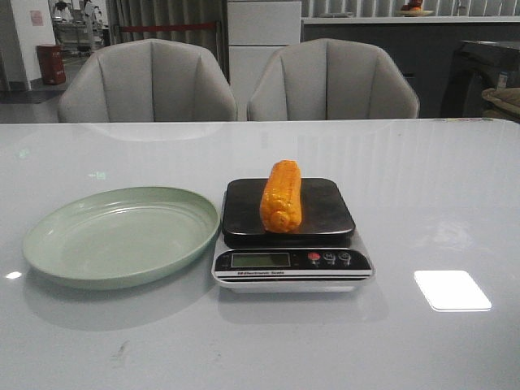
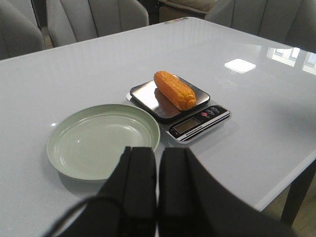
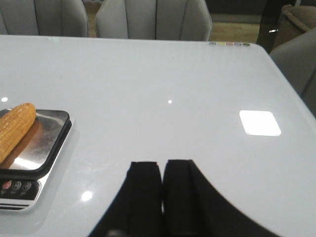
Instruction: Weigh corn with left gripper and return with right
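The corn lies lengthwise on the dark platform of a small kitchen scale at the table's middle. It also shows in the left wrist view and at the edge of the right wrist view. My left gripper is shut and empty, held above the table near the front rim of the green plate, well back from the scale. My right gripper is shut and empty, over bare table to the right of the scale. Neither gripper shows in the front view.
The empty pale green plate sits just left of the scale, almost touching it. Two grey chairs stand behind the table's far edge. A bright light patch reflects on the white tabletop at the right.
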